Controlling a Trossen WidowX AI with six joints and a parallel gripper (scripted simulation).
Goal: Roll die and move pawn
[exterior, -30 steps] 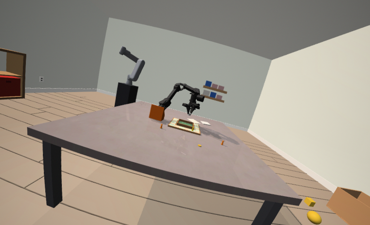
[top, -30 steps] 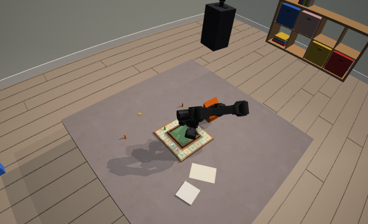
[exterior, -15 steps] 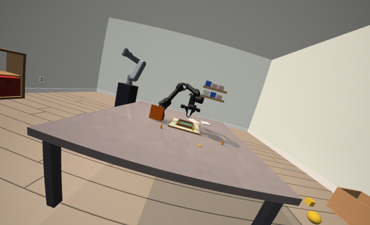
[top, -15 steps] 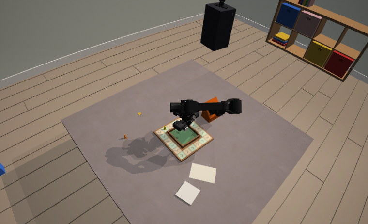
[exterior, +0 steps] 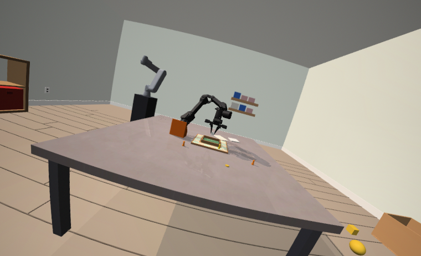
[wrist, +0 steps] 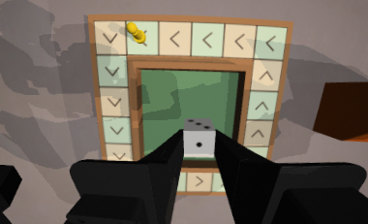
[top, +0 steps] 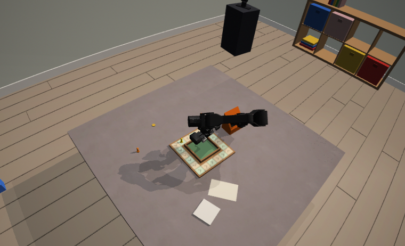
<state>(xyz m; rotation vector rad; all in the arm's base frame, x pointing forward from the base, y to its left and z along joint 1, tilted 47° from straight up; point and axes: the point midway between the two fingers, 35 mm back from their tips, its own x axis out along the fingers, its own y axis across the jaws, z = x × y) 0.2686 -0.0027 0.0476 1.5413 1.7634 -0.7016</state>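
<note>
My gripper [wrist: 198,134] [top: 197,138] [exterior: 213,131] is shut on a white die [wrist: 199,131] and holds it in the air over the near side of the green dice tray [wrist: 184,97] [top: 207,149] [exterior: 210,140]. The die's upper face shows three pips and its facing side one. The board [wrist: 175,40] [top: 209,165] [exterior: 212,147] has a ring of arrow squares around the tray. A yellow pawn [wrist: 138,34] [top: 181,139] [exterior: 219,146] stands on a square of the far row, second from the left corner in the wrist view.
An orange block [top: 231,125] [exterior: 178,128] [wrist: 344,110] holds the arm's base beside the board. Two white sheets [top: 223,189] [top: 206,211] lie past the board. Small orange pawns [top: 137,149] [exterior: 183,143] and a yellow disc [top: 153,124] [exterior: 227,165] lie on the table.
</note>
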